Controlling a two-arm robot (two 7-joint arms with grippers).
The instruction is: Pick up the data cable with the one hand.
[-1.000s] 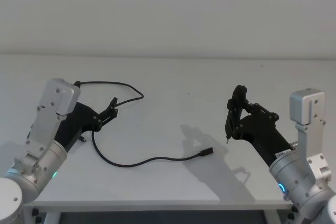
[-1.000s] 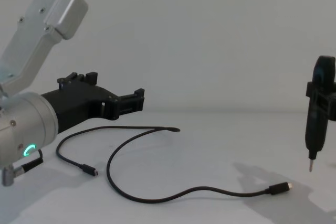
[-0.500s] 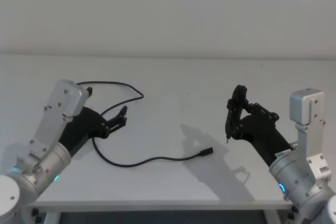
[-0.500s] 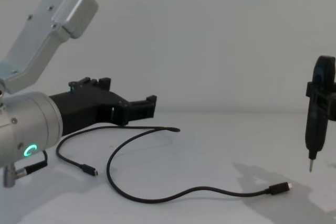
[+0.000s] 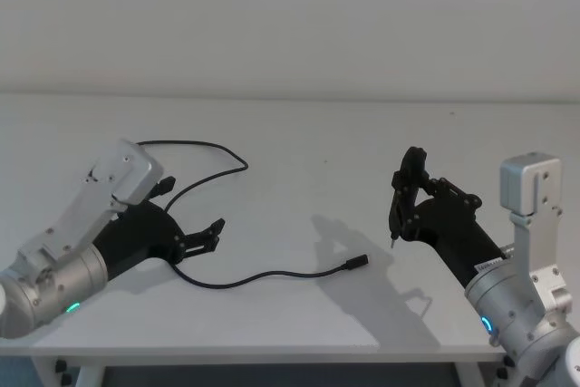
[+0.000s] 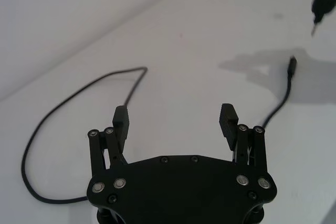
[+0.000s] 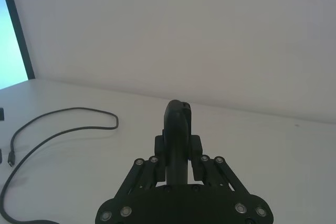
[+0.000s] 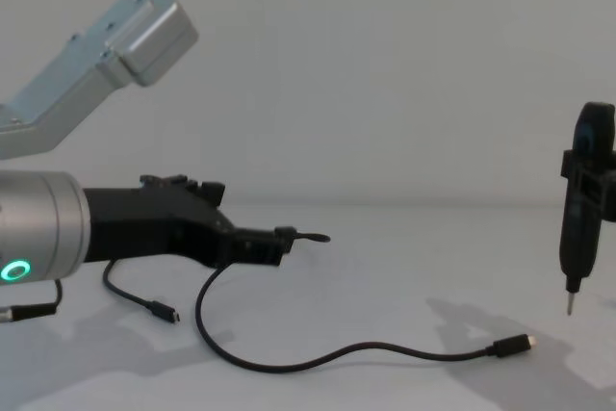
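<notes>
The data cable (image 5: 263,275) lies loose on the white table: one end at the left, a loop toward the back, then a long curve ending in a plug (image 5: 360,262) near the middle. My left gripper (image 5: 210,237) is open and low over the cable's left curve, touching nothing. The left wrist view shows its fingers (image 6: 121,121) spread, with the cable (image 6: 93,81) beyond them. From the chest, the left gripper (image 8: 274,244) hovers just above the cable (image 8: 289,369). My right gripper (image 5: 403,189) stands off to the right, shut on a slim black tool (image 7: 178,124).
The tool's thin metal tip (image 8: 570,307) points down above the table, right of the cable's plug (image 8: 512,344). The white table (image 5: 299,151) is bare behind and between the arms. Its front edge runs close below the cable.
My left arm has swung forward and down, bringing the open gripper from above the cable's back loop to low over its left curve. The right arm and the cable have not moved.
</notes>
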